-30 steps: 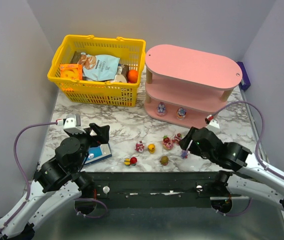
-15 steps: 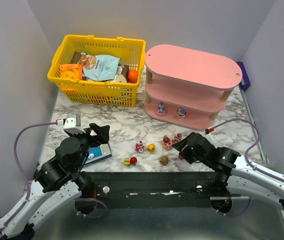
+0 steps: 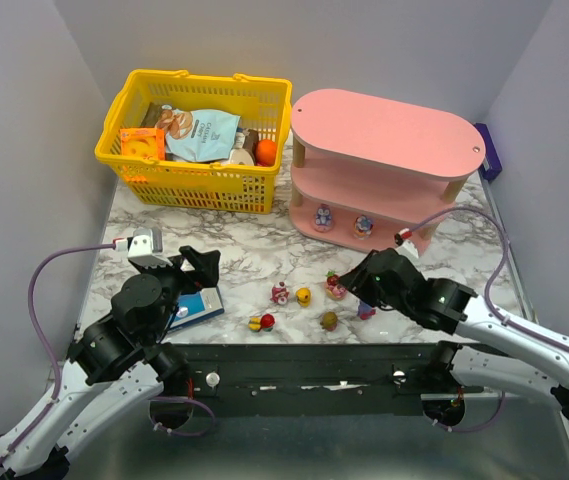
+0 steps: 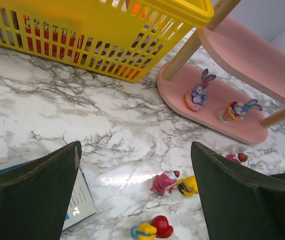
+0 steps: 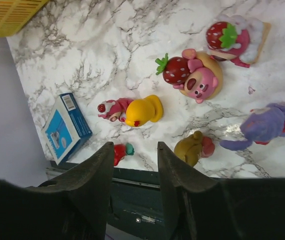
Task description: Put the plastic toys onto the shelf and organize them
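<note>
Shift on the right: the right end effector [image 5: 133, 152] has slid off the purple toy [image 3: 366, 311], jaws half narrowed and empty. Plastic toys [image 3: 304, 296] still litter the counter [image 3: 244, 255]; two occupy the shelf [image 3: 384, 125] bottom tier. The left end effector [image 4: 134, 150] gapes.

A yellow basket [image 3: 194, 185] holds snack packets [image 3: 199, 133]; a blue box [image 3: 200, 306] lies apart.

One pink shelf [image 3: 384, 125], three tiers. Two toys on its bottom tier: purple rabbit [image 4: 199, 92], blue rabbit [image 4: 240, 109]. Seven toys in front of the shelf: cake slice [image 5: 235, 35], pink bear [image 5: 200, 77], purple figure [image 5: 262, 125], brown figure [image 5: 192, 147], yellow figure [image 5: 145, 110], small pink figure [image 5: 111, 109], red figure [image 5: 118, 152]; the red one may be two pieces, cannot tell. One yellow basket [image 3: 199, 185] left of the shelf. One blue box [image 5: 64, 127] front-left of it.
</note>
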Robot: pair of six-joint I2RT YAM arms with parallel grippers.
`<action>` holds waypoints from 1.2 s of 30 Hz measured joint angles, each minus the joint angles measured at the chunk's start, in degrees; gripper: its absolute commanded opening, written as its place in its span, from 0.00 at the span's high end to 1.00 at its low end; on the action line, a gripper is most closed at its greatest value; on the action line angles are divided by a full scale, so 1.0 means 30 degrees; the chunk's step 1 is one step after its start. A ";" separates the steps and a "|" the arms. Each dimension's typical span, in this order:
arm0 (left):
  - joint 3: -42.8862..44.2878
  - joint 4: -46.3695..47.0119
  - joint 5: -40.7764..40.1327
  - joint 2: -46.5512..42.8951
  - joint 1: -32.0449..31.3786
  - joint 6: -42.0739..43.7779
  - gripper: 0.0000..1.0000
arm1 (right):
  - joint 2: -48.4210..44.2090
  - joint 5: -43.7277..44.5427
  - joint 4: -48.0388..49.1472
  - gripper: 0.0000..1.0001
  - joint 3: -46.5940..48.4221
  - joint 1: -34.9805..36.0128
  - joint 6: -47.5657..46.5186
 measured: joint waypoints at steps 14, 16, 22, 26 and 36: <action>0.0000 -0.0007 0.0000 0.0073 0.0000 0.0000 0.01 | 0.4204 -0.0291 -0.0692 0.99 0.0372 0.0561 -0.1290; 0.0000 -0.0007 0.0000 0.0102 0.0000 0.0000 0.01 | 0.4342 -0.0262 -0.0984 0.99 0.0372 0.0605 -0.1166; 0.0000 0.0000 0.0000 0.0109 0.0000 0.0000 0.01 | 0.4364 0.0211 -0.2033 1.00 0.0364 0.0641 -0.0670; 0.0000 0.0000 0.0000 0.0168 0.0000 0.0000 0.01 | 0.4087 0.0561 -0.2659 1.00 0.0146 0.0641 -0.0291; -0.0007 0.0007 0.0000 0.0306 0.0000 0.0007 0.01 | 0.3118 0.1005 -0.4014 1.00 -0.0590 0.0641 0.0561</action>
